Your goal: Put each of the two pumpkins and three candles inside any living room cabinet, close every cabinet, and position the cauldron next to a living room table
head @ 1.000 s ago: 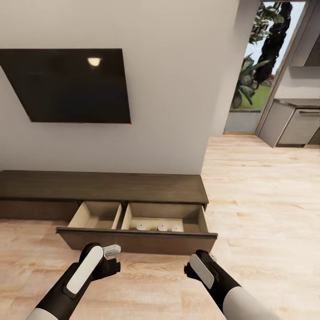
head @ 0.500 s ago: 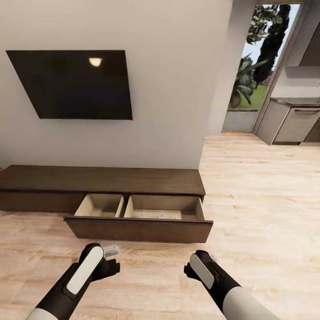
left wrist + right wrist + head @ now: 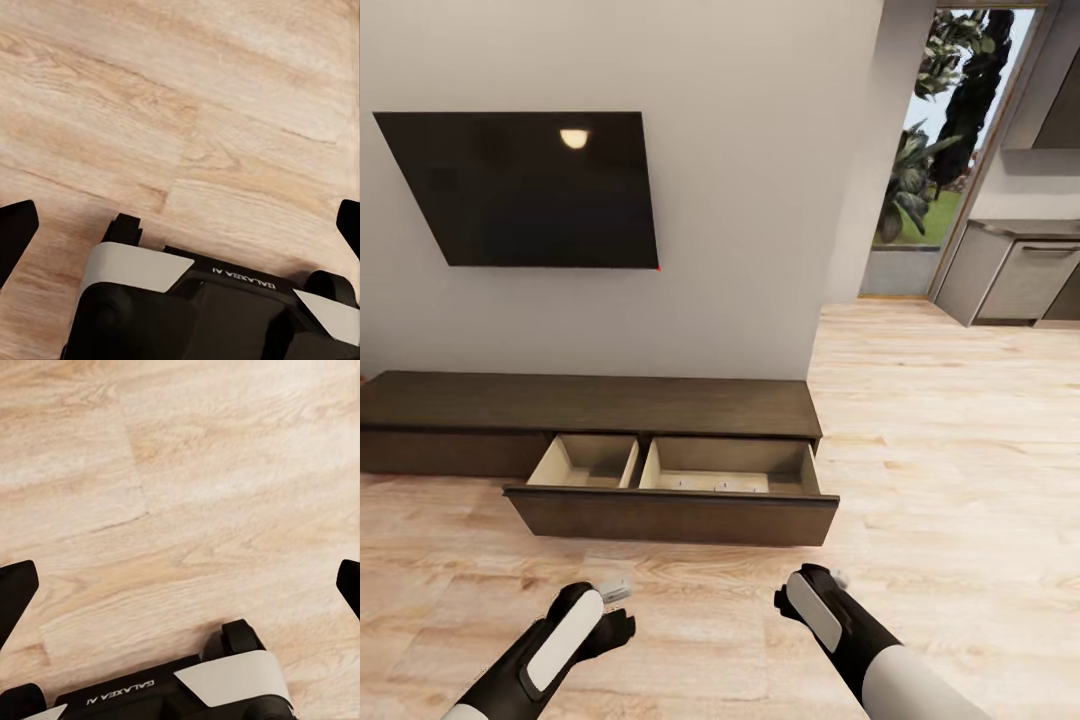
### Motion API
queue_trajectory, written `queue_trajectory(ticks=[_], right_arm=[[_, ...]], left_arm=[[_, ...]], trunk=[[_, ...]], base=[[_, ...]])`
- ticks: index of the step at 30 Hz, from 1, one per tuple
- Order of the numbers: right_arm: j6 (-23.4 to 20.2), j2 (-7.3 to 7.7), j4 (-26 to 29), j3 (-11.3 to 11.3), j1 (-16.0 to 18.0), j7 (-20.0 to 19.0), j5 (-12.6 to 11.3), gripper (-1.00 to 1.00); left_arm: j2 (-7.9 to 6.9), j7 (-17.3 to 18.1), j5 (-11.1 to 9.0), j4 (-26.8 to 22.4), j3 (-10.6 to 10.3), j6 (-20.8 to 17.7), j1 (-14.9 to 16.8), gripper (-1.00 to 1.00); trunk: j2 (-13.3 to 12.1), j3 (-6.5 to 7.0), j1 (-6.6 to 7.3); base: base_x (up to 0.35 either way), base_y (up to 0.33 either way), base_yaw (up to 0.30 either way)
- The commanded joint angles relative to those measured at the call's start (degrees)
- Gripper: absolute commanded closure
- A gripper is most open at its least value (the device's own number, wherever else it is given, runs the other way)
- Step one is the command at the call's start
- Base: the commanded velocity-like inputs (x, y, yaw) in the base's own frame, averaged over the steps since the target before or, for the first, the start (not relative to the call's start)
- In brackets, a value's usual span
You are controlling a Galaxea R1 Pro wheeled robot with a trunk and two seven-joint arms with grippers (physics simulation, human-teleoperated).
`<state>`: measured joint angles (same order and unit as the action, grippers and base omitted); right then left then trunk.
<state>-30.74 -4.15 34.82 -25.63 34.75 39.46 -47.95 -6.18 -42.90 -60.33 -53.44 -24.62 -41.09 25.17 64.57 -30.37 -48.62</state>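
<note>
We faced the cabinet [image 3: 590, 405] — drawer [image 3: 672, 498] pulled out — with both grippers [image 3: 180, 225] [image 3: 180, 585] spread wide above the floor [image 3: 940, 450].

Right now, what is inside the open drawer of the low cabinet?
The drawer has two pale compartments. Small pale tops, likely candles, peek above its front in the right compartment; the front hides the rest. The left compartment's visible part looks empty.
</note>
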Motion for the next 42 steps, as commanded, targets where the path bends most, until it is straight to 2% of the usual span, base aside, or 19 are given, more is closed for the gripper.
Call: queue_trajectory(ticks=[1, 2, 3, 4, 7, 9, 12, 15, 16, 22, 25, 26, 28, 32, 34, 37, 40, 42], right_arm=[[0.08, 0.06, 0.06, -0.95, 0.05, 0.45, -0.39, -1.00], [0.17, 0.09, 0.04, -1.36, 0.05, 0.45, -0.39, -1.00], [0.92, 0.12, -0.28, -3.93, -0.06, 0.39, -0.43, -1.00], [1.66, 0.17, -0.43, -4.91, -0.08, 0.28, -0.50, -1.00], [4.60, 0.22, -0.76, -6.62, -0.23, -0.85, -0.60, -1.00], [6.83, 0.25, -0.97, -7.47, -0.30, -2.54, -0.65, -1.00], [9.91, 0.27, -1.95, -9.28, -0.36, -6.57, -0.69, -1.00], [12.51, 0.05, -5.53, -10.94, -0.38, -9.80, -0.56, -1.00], [15.00, -0.01, -8.14, -11.43, -0.38, -10.76, -0.44, -1.00], [25.18, -0.09, -13.30, -13.44, -0.39, -11.65, -0.39, -1.00], [27.96, -0.08, -14.35, -14.18, -0.39, -11.70, -0.39, -1.00], [30.38, -0.08, -15.17, -14.46, -0.39, -11.74, -0.39, -1.00], [32.54, -0.07, -16.18, -14.66, -0.35, -11.76, -0.39, -1.00], [34.69, -0.14, -18.65, -15.10, -0.34, -11.77, -0.33, -1.00], [35.45, -0.15, -19.49, -15.90, -0.37, -11.77, -0.32, -1.00], [36.49, -0.14, -19.93, -17.01, -0.34, -11.78, -0.32, -1.00], [38.43, -0.12, -20.00, -17.62, -0.40, -11.78, -0.38, -1.00], [40.96, -0.10, -20.06, -17.87, -0.48, -11.78, -0.57, -1.00]], left_arm=[[-0.05, 1.04, 0.92, 1.41, -0.80, 1.37, 0.06, -1.00], [0.02, 1.76, 1.73, 2.20, -0.99, 2.07, 0.06, -1.00], [0.40, 4.86, 5.64, 6.56, -1.45, 6.35, 0.06, -1.00], [0.48, 5.86, 6.84, 8.15, -1.53, 8.05, 0.06, -1.00], [0.59, 8.12, 8.79, 11.27, -1.62, 11.28, 0.02, -1.00], [0.61, 9.27, 9.37, 12.59, -1.72, 13.19, 0.01, -1.00], [0.61, 10.37, 9.75, 13.64, -2.63, 16.66, -0.02, -1.00], [0.54, 10.73, 9.81, 14.24, -4.89, 19.40, -0.03, -1.00], [0.55, 10.82, 9.89, 15.00, -5.83, 20.75, -0.03, -1.00], [0.63, 10.93, 9.99, 16.80, -6.88, 26.34, -0.04, -1.00], [0.64, 10.97, 9.97, 16.96, -7.22, 28.70, -0.03, -1.00], [0.64, 10.98, 10.23, 17.01, -8.09, 30.56, -0.03, -1.00], [0.64, 10.99, 10.54, 17.06, -9.47, 32.70, -0.03, -1.00], [0.86, 11.00, 10.80, 18.60, -12.49, 37.73, -0.03, -1.00], [1.92, 11.00, 10.88, 20.92, -13.71, 41.44, -0.03, -1.00], [3.69, 11.18, 11.05, 24.68, -14.38, 45.12, -0.03, -1.00], [4.33, 12.29, 11.14, 26.89, -14.54, 46.77, -0.03, -1.00], [4.52, 14.70, 11.17, 27.83, -14.59, 47.69, -0.03, -1.00]], trunk=[[0.46, -0.24, -0.23], [0.86, -0.42, -0.45], [1.26, -0.60, -0.67], [1.66, -0.78, -0.89], [1.66, -0.78, -0.89], [1.66, -0.78, -0.89], [1.66, -0.78, -0.89], [1.66, -0.78, -0.89], [2.06, -0.96, -1.11], [4.47, -2.04, -2.43], [5.67, -2.58, -3.08], [6.07, -2.76, -3.30], [6.88, -3.12, -3.74], [8.48, -3.83, -4.62], [9.28, -4.19, -5.06], [10.49, -4.73, -5.72], [11.69, -5.27, -6.38], [12.49, -5.63, -6.82]], base=[[0.000, 0.000, 0.000], [0.000, 0.000, 0.000], [0.000, 0.000, 0.000], [0.000, 0.000, 0.000], [0.000, 0.000, 0.000], [0.000, 0.000, 0.000], [0.000, 0.000, 0.000], [0.000, 0.000, 0.000], [0.000, 0.000, 0.000], [0.000, 0.000, 0.000], [0.000, 0.000, 0.000], [0.000, 0.000, 0.000], [0.000, 0.000, 0.000], [0.000, 0.000, 0.000], [0.000, 0.000, 0.000], [0.000, 0.000, 0.000], [0.000, 0.000, 0.000], [0.000, 0.000, 0.000]])
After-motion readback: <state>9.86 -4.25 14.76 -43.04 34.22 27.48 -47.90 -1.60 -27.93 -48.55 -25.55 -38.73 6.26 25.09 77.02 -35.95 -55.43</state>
